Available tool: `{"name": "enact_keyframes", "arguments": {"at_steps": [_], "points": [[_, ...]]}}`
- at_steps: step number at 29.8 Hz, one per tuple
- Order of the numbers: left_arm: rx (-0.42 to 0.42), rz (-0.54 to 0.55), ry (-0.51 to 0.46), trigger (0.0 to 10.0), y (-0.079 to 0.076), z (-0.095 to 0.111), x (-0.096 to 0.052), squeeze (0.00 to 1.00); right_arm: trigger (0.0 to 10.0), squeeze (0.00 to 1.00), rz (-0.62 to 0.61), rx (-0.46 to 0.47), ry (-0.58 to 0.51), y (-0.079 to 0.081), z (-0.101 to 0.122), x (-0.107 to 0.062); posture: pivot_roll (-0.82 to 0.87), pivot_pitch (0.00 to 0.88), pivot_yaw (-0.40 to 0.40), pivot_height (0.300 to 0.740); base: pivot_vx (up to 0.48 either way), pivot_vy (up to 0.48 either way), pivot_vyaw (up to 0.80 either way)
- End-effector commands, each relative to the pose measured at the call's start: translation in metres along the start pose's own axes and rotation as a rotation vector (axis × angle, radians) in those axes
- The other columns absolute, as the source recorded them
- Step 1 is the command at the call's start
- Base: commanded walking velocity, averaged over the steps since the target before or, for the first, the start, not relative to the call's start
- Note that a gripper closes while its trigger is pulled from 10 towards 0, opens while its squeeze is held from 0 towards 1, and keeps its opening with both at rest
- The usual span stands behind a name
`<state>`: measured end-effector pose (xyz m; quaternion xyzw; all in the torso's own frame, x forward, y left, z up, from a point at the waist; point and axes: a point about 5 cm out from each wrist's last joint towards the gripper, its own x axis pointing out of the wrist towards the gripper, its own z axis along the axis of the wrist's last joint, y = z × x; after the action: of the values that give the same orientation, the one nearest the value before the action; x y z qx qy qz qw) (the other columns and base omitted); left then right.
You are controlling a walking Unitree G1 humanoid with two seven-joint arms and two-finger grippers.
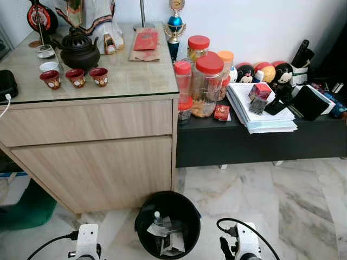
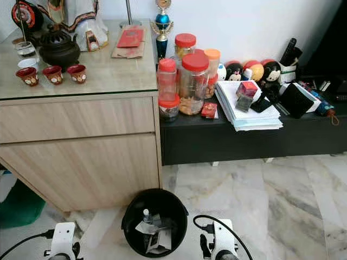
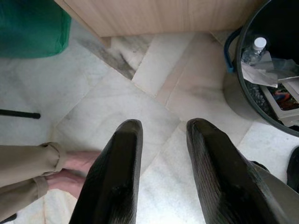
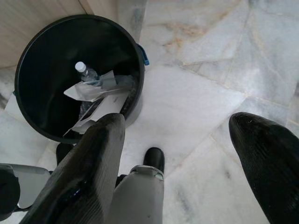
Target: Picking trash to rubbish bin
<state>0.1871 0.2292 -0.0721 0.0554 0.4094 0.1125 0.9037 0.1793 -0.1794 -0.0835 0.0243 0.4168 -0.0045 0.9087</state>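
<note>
Where the left eye view looks down, a black rubbish bin sits at lower centre on the marble floor, just in front of a wooden cabinet, with a plastic bottle and crumpled paper inside. Both silver wrists flank the bin at the bottom edge. At upper left a dark teapot and three red cups stand on the counter; red-lidded jars and a paper stack crowd the low black shelf at right.

Left wrist view: the left claw hangs over the floor, fingers apart, holding nothing; the bin is at upper right, a person's bare feet and beige trouser legs at lower left, something green at upper left.

Right wrist view: the right claw is spread wide and empty, bin at upper left with the bottle and paper in it
</note>
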Motion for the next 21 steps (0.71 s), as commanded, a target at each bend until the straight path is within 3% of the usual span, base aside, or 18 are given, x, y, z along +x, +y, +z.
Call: {"name": "enact_keyframes", "arguments": {"at_steps": [1,21], "points": [[0.005,0.012,0.017,10.0,0.0035,-0.0018,0.0001,0.0,10.0,0.0,-0.01,0.009,0.018,-0.0007,-0.0042,-0.0009,-0.05,0.0,-0.009,0.74,0.0,0.0,0.0],[0.014,0.004,-0.001,10.0,0.0027,0.0044,0.0015,0.0,10.0,0.0,-0.007,0.017,-0.003,0.0035,0.0028,0.0015,-0.05,0.0,0.0,0.74,-0.012,0.0,0.0]]}}
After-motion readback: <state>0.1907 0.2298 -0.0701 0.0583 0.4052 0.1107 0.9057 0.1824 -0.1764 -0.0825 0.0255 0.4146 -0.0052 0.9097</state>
